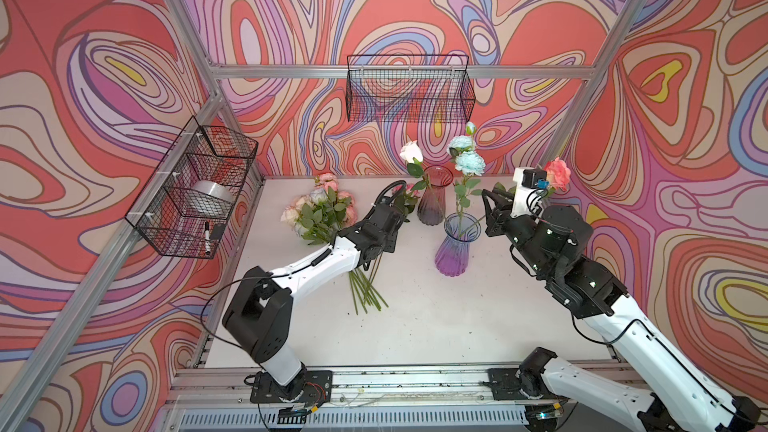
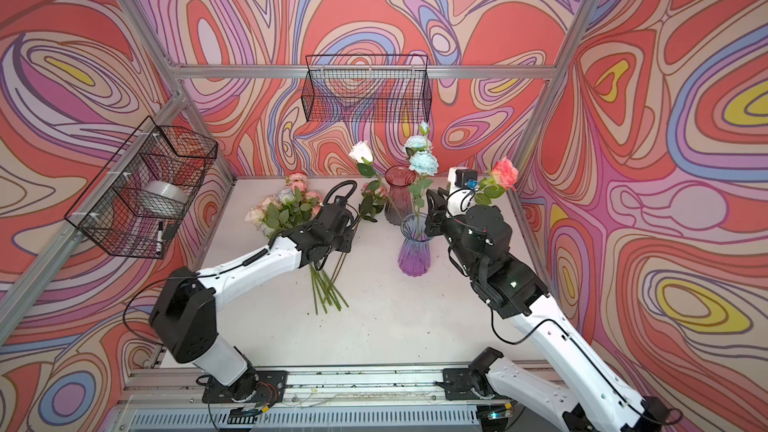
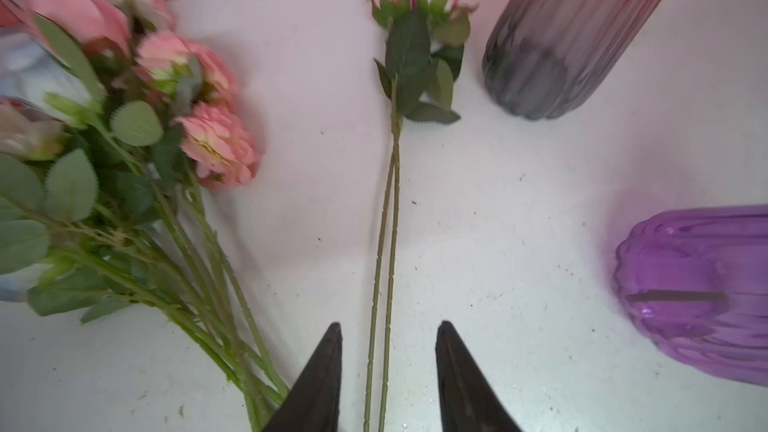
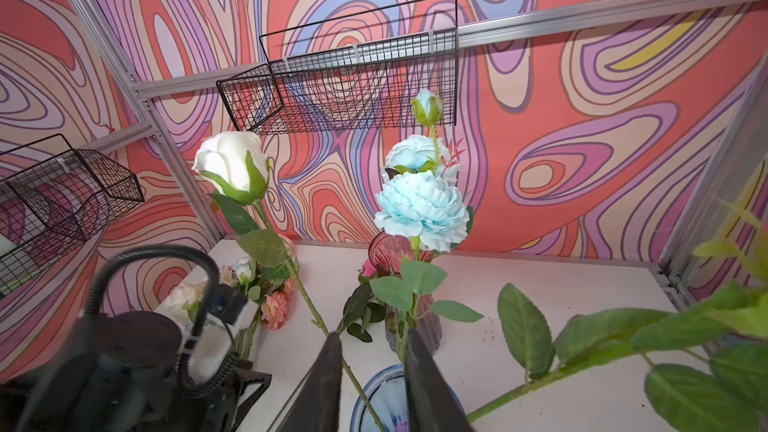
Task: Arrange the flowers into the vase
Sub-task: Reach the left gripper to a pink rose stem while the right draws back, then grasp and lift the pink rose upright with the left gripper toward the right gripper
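Three flowers (image 1: 469, 162) in purple vase (image 1: 453, 253), right gripper (image 4: 372, 334) ajar above; left gripper (image 3: 390, 323) apart astride pink rosebud stems (image 3: 392, 184).

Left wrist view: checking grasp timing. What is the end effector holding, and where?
Nothing: the left end effector straddles the two rosebud stems around their middle, gaps either side.

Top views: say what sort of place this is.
Probably a robot test cell: an aluminium frame with swirl-printed walls boxes in a table, with the left arm and right arm bolted to its front rail.
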You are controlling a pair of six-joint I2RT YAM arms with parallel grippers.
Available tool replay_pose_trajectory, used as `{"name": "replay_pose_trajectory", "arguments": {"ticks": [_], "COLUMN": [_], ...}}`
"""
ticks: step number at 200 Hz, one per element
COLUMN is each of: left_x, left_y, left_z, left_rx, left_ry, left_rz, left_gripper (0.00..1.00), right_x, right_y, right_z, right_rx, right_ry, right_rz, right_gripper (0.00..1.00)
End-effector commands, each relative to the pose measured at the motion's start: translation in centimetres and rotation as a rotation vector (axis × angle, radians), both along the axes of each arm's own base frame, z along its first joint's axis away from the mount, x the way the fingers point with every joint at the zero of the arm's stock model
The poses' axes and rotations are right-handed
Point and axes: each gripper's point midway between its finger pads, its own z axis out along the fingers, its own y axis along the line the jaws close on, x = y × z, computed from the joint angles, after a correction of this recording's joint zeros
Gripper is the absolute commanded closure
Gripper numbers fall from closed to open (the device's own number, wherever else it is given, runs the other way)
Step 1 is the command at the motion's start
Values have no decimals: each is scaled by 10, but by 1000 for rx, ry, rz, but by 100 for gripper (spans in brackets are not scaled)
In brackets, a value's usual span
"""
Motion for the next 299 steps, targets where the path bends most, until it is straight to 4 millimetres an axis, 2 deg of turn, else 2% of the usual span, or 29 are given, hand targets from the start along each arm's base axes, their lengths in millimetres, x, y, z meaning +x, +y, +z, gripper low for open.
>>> {"name": "replay_pose_trajectory", "arguments": {"ticks": [1,31,51,103,141,158,167,182,201,229,243,268,299], "left_x": [-9,-6,-3,-1,-1,0,1,4,6,5,2,-6,-14], "left_y": [-8,-3,6,8,9,7,5,1,1,17,23,28,44], "left_z": [-37,-70,-80,-103,-110,-105,-96,-72,-29,32,56,87,124], "left_rx": [38,126,185,217,197,189,174,133,68,-84,-130,-188,-272], "left_ry": [149,225,243,304,342,337,329,292,216,112,51,-3,-125], "left_rz": [-28,-5,19,18,16,13,13,11,14,59,68,72,136], "left_gripper": [68,67,65,67,80,93,100,100,100,100,100,100,100], "right_x": [-1,-2,-2,0,-1,-3,-3,-4,-4,-2,-1,2,1], "right_y": [-3,-5,-4,-3,-5,-6,-6,-7,-7,-3,-1,5,18], "right_z": [-12,-21,-25,-31,-27,-25,-24,-22,-20,-15,-12,-9,-2], "right_rx": [-22,-39,-44,-50,-49,-41,-38,-36,-27,-19,-8,4,22], "right_ry": [23,35,41,47,38,34,32,31,28,29,26,33,36], "right_rz": [-7,-13,-15,-13,-20,-20,-19,-17,-18,-9,-4,16,82], "right_gripper": [73,73,72,72,72,72,72,72,72,72,73,73,72]}}
